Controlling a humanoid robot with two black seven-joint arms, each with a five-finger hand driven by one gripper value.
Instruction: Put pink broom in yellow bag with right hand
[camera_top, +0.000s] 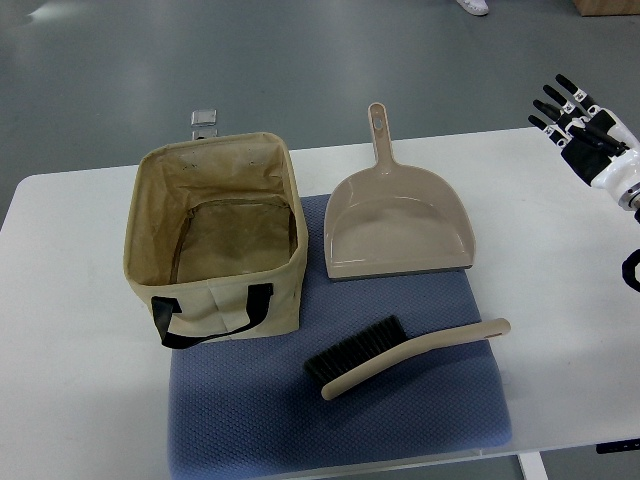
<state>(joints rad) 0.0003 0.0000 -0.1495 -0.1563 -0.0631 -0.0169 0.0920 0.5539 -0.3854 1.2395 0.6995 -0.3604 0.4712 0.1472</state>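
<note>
A beige-pink hand broom (400, 356) with black bristles lies on the blue mat (340, 430), handle pointing right. A pale yellow fabric bag (215, 240) with a black strap stands open and empty at the mat's left. My right hand (585, 125) hovers at the far right edge of the table, fingers spread, holding nothing, well away from the broom.
A matching beige-pink dustpan (397, 220) lies behind the broom, handle pointing away. The white table (70, 350) ends at the front and back edges. A metal clip (204, 121) sits behind the bag. A person's shoe (474, 6) shows at the top.
</note>
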